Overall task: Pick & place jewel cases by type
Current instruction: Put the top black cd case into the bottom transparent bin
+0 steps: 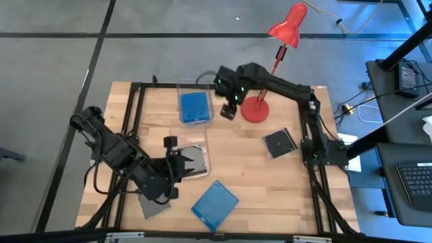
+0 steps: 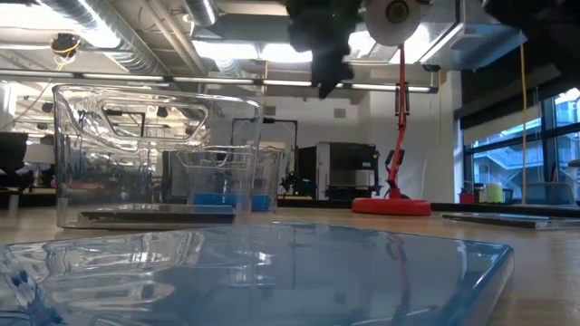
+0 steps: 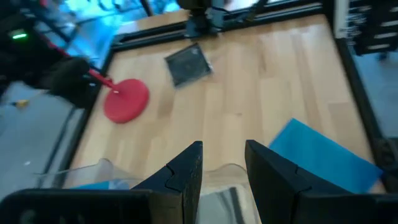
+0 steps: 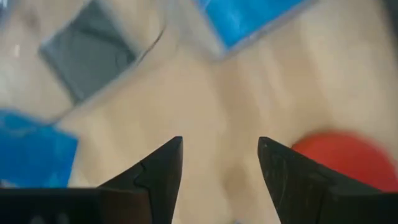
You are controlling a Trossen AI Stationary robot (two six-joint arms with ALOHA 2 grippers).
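The jewel cases are flat squares, solid blue [image 1: 214, 203] or dark grey [image 1: 279, 142]; left gripper [image 3: 222, 171] and right gripper [image 4: 220, 163] jaws stand apart, empty.

Solid blue square plastic jewel case [image 1: 214, 204] at six o'clock; dark grey transparent jewel case [image 1: 279, 142] at three o'clock; bright red desk lamp [image 1: 286, 27] at one o'clock.

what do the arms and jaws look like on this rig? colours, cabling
Both arms are dark, near-black, jointed links. The left arm trails black cables along the table's frame. The right arm shows green lights near its wrist. The left gripper and right gripper each have two dark, wedge-shaped jaws.
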